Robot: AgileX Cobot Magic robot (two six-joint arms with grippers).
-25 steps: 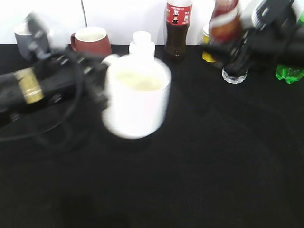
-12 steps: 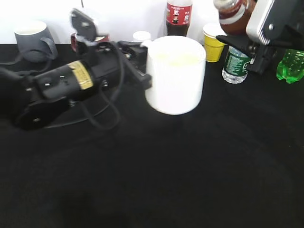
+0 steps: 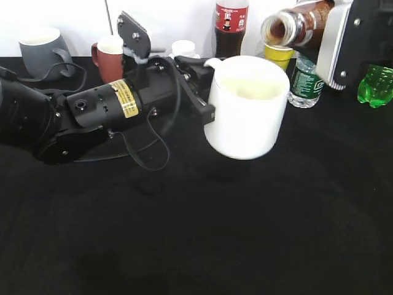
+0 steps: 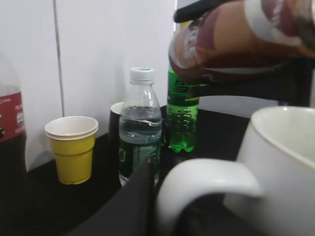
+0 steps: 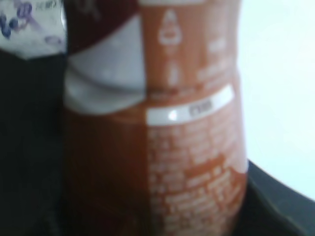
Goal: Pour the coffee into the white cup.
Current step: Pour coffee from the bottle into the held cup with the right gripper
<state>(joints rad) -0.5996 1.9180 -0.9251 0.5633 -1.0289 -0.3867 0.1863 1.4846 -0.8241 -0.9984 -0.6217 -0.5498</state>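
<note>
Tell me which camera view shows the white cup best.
The exterior view: the whole white cup shows there, lifted off the table by the left gripper, under the tilted coffee. The left wrist view shows only its handle and part of the rim. The right wrist view shows none of it.

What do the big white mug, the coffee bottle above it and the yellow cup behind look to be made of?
The white mug: likely glazed ceramic, with thick walls, a rounded rim and a soft sheen. The coffee bottle: clear body, glass or plastic, I cannot tell which, with a printed brown and white wrap. The yellow cup: probably paper, being matte and thin, with a rolled lip.
</note>
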